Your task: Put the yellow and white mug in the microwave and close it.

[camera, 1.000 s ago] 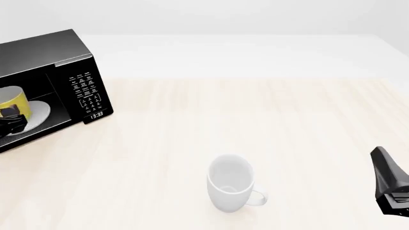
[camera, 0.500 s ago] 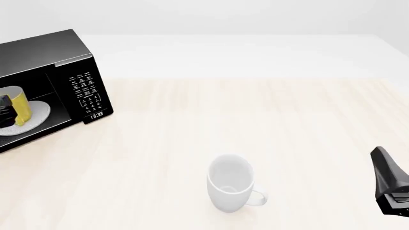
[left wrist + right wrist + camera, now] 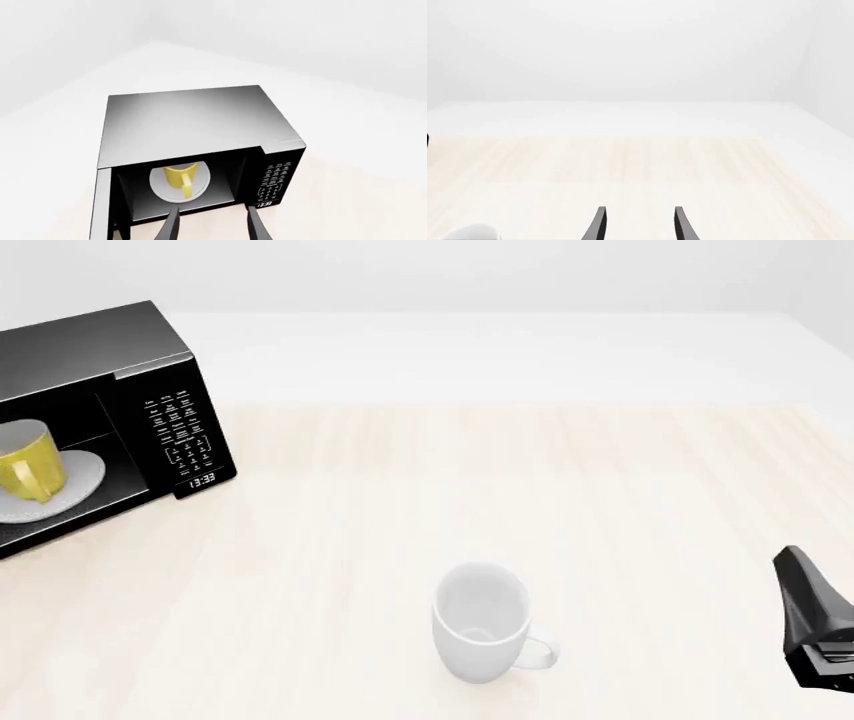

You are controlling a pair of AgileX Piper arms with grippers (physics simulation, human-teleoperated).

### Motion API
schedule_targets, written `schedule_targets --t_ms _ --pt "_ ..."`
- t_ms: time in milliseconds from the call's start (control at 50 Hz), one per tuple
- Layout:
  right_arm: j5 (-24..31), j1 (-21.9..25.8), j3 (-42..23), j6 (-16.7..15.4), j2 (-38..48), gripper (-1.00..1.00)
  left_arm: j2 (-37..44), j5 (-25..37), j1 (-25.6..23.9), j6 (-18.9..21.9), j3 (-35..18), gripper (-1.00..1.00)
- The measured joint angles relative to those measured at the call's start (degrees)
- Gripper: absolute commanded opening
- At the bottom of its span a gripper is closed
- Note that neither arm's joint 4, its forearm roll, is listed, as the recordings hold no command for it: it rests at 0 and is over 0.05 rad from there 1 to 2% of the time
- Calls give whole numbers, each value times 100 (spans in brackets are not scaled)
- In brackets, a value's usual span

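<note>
Now that your open left tool [image 3: 212,227] has left the yellow and white mug [image 3: 30,466] inside the microwave [image 3: 127,390], close the door.

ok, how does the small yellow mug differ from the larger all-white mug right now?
The small yellow mug stands on the white round plate inside the black microwave; the larger all-white mug stands on the bare wooden table. One is yellow, the other white and bigger. Both are upright with loop handles, ungripped.

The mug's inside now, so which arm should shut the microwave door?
Probably the left: its claw hangs open just outside the microwave, facing the yellow mug. The right claw sits far across the table.
</note>
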Motion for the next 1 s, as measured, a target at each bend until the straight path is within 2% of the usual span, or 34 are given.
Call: schedule_targets --t_ms 200,540,1000 --pt "0 0 0 0 0 100 -394 574 155 2 -362 100" --pt "0 0 0 0 0 100 -641 1179 599 -68 -845 100" --pt "0 0 0 0 0 100 -767 1558 1027 -159 -1177 100"
